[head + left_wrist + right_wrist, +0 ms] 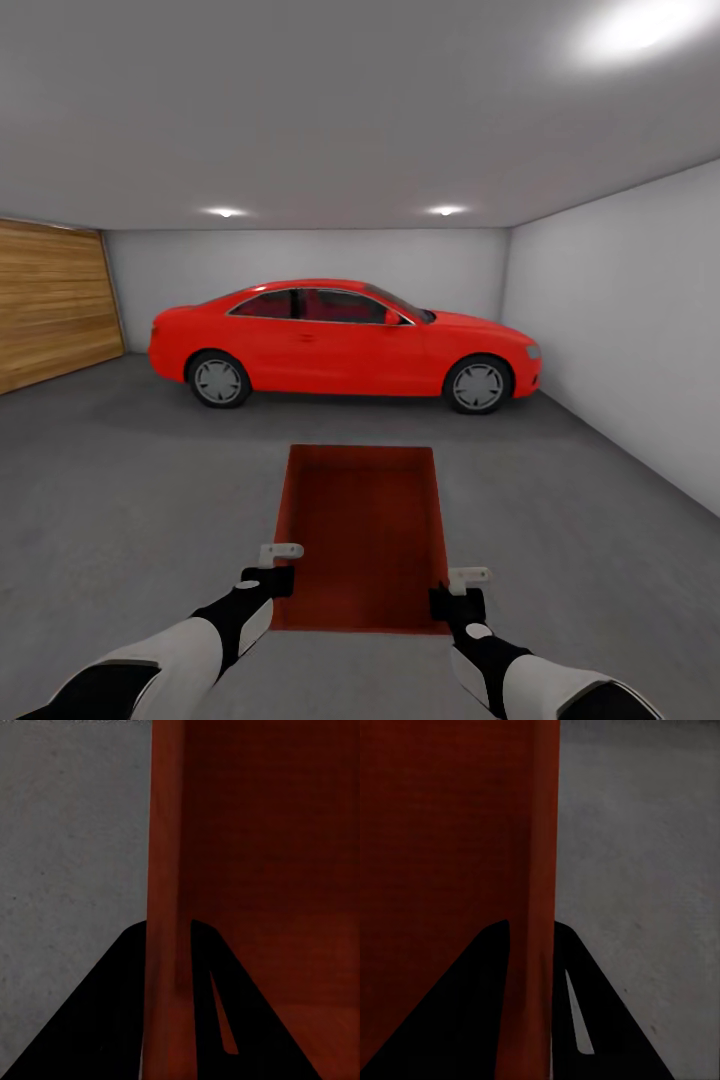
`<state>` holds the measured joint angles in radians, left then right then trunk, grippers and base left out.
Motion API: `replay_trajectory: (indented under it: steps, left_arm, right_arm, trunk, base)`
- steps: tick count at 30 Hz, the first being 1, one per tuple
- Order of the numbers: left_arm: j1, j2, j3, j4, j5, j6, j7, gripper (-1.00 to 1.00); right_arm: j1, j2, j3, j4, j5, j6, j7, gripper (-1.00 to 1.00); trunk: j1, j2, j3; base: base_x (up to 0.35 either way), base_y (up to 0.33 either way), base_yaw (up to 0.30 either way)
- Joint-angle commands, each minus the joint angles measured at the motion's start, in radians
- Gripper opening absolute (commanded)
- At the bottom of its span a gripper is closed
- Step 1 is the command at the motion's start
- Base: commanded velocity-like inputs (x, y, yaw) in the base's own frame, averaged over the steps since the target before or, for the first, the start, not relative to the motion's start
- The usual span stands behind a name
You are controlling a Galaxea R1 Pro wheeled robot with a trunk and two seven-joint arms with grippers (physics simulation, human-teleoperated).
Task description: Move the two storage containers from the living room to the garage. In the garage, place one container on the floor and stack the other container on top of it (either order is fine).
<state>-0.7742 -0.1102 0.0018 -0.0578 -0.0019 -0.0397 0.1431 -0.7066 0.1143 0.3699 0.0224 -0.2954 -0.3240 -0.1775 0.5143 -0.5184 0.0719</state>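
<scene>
I am in the garage, facing a red car. One storage container (365,530), an orange-red open bin, is level in front of me between both arms, its long side pointing away. My left gripper (275,570) is shut on its left wall near the close end. In the left wrist view, the dark fingers (112,1005) straddle that thin wall (169,832). My right gripper (460,592) is shut on the right wall (540,832) in the same way. The dark grey floor (130,480) lies under and around the bin. Whether the bin touches the floor, I cannot tell.
The red car (340,345) stands side-on across the back of the room, past the bin. Wide wooden plank doors (50,300) fill the left side. A white wall (620,330) runs along the right. Bare floor stretches between me and the car.
</scene>
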Motion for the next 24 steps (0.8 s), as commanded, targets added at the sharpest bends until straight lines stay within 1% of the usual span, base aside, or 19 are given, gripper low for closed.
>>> replay_trajectory:
  steps: [1, 24]
  left_arm:
    - [0.0, 0.066, 0.057, 0.003, -0.001, -0.003, 0.019, -1.0]
    - [0.0, 0.067, 0.057, 0.004, -0.001, 0.002, 0.019, -1.0]
  right_arm:
    - [-0.001, 0.001, -0.043, -0.002, 0.016, -0.012, 0.001, -1.0]
    - [-0.001, 0.001, -0.043, -0.002, 0.016, -0.013, 0.001, -1.0]
  trunk:
    - [0.001, -0.001, 0.0]
    - [0.001, -0.001, 0.0]
  base:
    - [0.322, 0.0, 0.0]
    - [0.322, 0.0, 0.0]
